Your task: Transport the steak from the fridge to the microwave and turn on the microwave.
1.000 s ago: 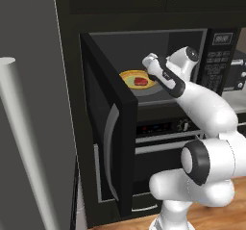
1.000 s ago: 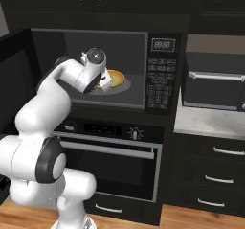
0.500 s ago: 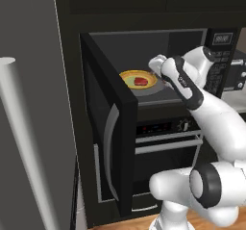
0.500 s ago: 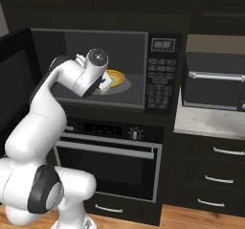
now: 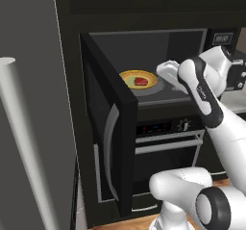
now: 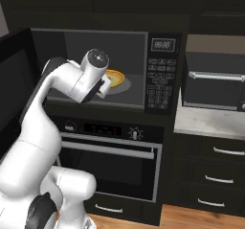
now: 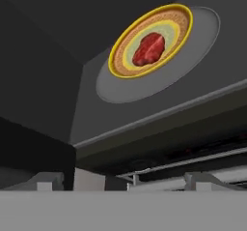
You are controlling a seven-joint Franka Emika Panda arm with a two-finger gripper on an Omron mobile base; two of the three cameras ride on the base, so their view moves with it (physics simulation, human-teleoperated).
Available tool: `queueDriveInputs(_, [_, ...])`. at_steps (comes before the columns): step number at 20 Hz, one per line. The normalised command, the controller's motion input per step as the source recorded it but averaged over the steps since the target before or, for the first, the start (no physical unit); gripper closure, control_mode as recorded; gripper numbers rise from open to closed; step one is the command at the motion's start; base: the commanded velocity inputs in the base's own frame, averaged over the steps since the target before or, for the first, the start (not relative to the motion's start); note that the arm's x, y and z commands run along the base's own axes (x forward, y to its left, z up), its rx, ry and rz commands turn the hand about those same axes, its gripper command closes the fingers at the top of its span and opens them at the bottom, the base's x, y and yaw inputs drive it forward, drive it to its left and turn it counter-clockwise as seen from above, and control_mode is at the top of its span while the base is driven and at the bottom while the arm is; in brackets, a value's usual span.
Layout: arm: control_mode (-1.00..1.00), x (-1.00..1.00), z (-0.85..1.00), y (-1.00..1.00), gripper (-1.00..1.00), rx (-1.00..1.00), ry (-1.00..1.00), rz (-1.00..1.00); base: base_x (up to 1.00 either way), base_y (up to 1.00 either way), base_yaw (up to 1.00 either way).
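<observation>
Jaws wide, empty — steak [image 7: 148, 48] on yellow plate [image 7: 123, 55] inside microwave [image 6: 162, 74]

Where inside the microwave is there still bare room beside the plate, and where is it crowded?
In the microwave, the yellow plate with the steak fills the far part of the grey turntable. The near arc of the turntable is bare, as is the dark floor from it to the front sill. In the left base view, the open gripper crowds the plate's right side.

The microwave [image 5: 158, 60] door [image 5: 108, 128] stands swung wide to the left, leaving its front open; inside, a yellow plate [image 7: 150, 40] occupies the turntable's [image 7: 120, 87] rear, the floor before it bare.
</observation>
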Motion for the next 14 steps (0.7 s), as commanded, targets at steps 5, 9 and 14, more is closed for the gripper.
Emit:
queueDriveInputs(5, [-1.00,-0.75,0.11,0.00,-1.00,-0.13,-0.17,0.19,0.00,0.00,0.00])
queueDriveInputs(9, [-1.00,-0.79,0.08,0.00,-1.00,-0.11,-0.27,0.08,0.00,0.00,0.00])
queueDriveInputs(14, [-1.00,-0.76,0.17,-0.01,-1.00,-0.02,-0.19,0.07,0.00,0.00,0.00])
